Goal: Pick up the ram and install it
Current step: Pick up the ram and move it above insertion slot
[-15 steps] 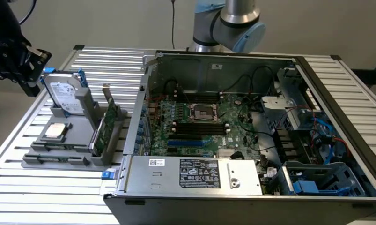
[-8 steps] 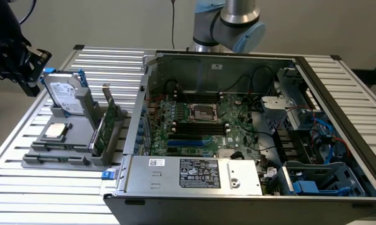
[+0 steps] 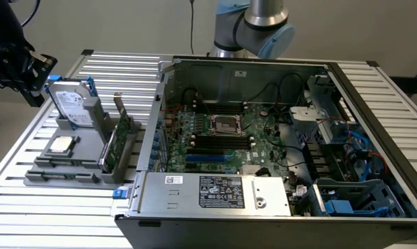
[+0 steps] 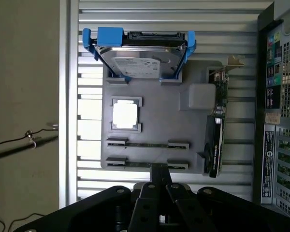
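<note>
Two ram sticks stand on edge in the slots of a grey holder tray; from above they show as thin dark-green strips, one beside the other. In the exterior view the ram sits at the tray's near end. My gripper hovers high above the tray, just beyond the outer ram stick, its black fingers pressed together with nothing between them. In the exterior view the gripper hangs at the far left, above the tray.
The tray also holds a silver hard drive with blue rails, a CPU and a broad green card on edge. The open computer case lies to the exterior view's right, with its motherboard exposed. The slatted metal table carries everything.
</note>
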You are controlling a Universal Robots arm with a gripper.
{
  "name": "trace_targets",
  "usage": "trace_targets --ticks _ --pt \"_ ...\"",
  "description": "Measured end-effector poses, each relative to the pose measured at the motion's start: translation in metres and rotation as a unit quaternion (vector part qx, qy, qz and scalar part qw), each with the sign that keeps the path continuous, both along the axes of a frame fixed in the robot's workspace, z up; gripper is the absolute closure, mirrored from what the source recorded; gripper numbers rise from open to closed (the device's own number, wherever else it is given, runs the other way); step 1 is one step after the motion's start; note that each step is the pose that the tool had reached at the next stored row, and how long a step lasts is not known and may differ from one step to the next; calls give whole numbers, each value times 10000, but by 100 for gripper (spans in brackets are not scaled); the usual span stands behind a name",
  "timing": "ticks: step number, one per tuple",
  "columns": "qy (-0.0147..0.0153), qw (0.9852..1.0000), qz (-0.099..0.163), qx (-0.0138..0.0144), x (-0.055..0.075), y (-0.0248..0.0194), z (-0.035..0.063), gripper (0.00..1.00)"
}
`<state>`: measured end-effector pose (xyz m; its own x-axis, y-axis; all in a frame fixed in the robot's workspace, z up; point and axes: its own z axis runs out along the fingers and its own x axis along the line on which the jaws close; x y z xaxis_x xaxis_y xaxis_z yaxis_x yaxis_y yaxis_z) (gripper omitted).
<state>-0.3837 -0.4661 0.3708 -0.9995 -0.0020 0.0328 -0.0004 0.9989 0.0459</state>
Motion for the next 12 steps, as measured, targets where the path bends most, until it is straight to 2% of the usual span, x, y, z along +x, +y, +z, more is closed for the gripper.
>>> trace_targets --ticks 9,12 --pt "0 10000 23 0 0 0 0 89" --pt "-7 9998 200 1 0 0 -1 89"
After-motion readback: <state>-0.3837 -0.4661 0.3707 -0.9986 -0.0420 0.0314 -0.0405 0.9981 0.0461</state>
